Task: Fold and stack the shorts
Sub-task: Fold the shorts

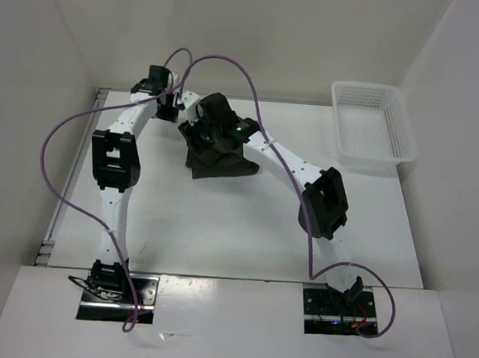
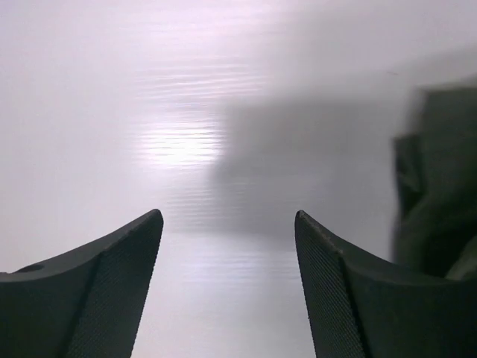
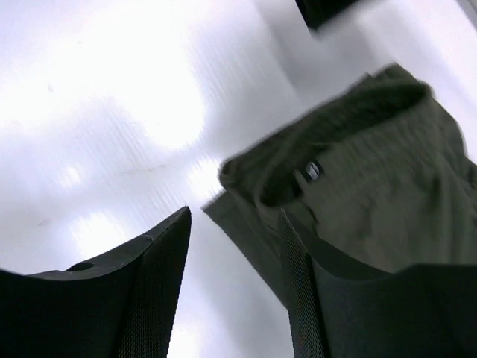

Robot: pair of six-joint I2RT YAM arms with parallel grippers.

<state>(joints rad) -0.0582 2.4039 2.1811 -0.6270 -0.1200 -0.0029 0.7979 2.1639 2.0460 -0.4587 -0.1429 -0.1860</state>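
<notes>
One pair of shorts [image 1: 218, 159] only, a dark crumpled heap at the far middle of the desk [image 1: 219, 227], well apart from the single white basket [image 1: 369, 131] in the far right corner. My right fingers [image 1: 213, 125] hang wide apart right over the heap, gripping nothing. My left fingers [image 1: 176, 101] are spread too, empty, just beside its left edge. This looks like soft, light, floppy cloth that'll sag and bunch, so I'd pinch the thicker waistband edge, one side each.

Your top view looks down from high behind the near edge, taking in the whole bench [image 1: 219, 227]. Both wrist views sit low and close over it; all three share the shorts [image 1: 224, 163].
</notes>
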